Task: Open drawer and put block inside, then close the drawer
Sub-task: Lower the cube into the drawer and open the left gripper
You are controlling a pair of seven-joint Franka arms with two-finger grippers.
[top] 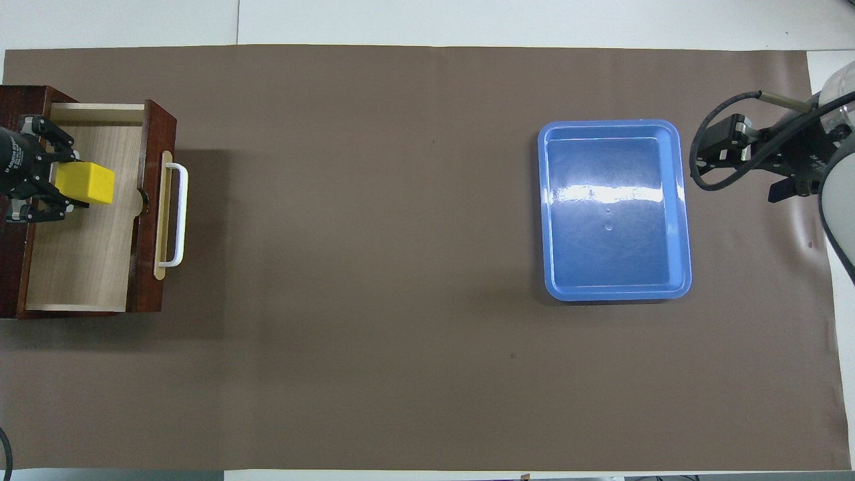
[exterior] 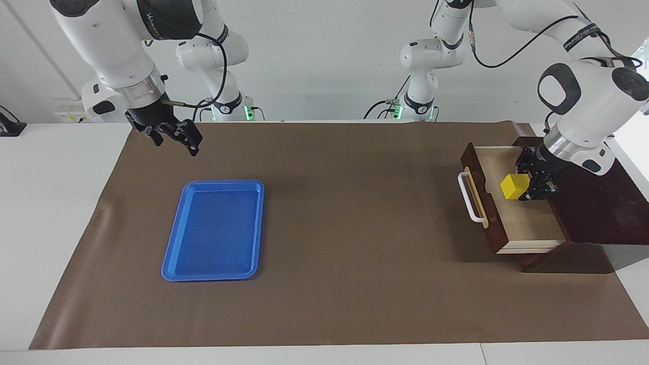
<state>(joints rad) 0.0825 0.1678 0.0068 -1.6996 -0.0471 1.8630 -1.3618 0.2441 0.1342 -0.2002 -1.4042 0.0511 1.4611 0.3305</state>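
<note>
Overhead view is showing two arms, one drawer, one block and one tray. The left gripper (top: 47, 175) is hanging over the open drawer (top: 87, 260), clamped on the single yellow block (top: 83, 184), which is sitting above the pale drawer floor toward the end farther from the robots. From the facing view, the block (exterior: 514, 186) is hovering inside the drawer's outline, between the white handle (exterior: 469, 197) and the dark box (exterior: 598, 203); whether it is touching the floor I cannot tell. The right gripper (exterior: 175, 134) is waiting up over the brown mat (exterior: 355, 228) on the tabletop, near the right arm's end, holding nothing, fingers spread apart. One blue tray (exterior: 213, 230) is lying flat on the mat.
</note>
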